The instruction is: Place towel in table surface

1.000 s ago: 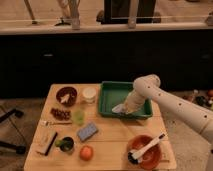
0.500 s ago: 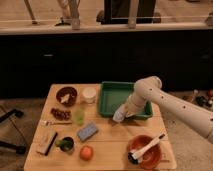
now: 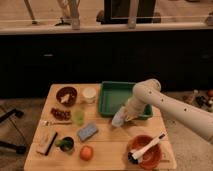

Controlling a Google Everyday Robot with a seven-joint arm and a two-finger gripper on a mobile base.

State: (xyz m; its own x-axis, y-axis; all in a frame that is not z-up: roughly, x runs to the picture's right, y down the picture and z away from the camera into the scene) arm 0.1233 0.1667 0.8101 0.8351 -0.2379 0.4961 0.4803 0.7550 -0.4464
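A pale grey towel (image 3: 119,119) hangs from my gripper (image 3: 126,113) at the front edge of the green tray (image 3: 111,95), its lower end just above the wooden table (image 3: 110,146). My white arm (image 3: 170,104) reaches in from the right. The gripper is shut on the towel's upper end, which hides the fingertips.
On the table: a brown bowl (image 3: 66,95), a white cup (image 3: 89,94), a green cup (image 3: 79,116), a blue sponge (image 3: 87,132), an orange fruit (image 3: 86,152), a dark mug (image 3: 66,145), a red bowl with a brush (image 3: 145,150), and utensils at the left.
The gripper has carried the towel from inside the green tray leftward and forward, over the tray's front edge toward the table surface.
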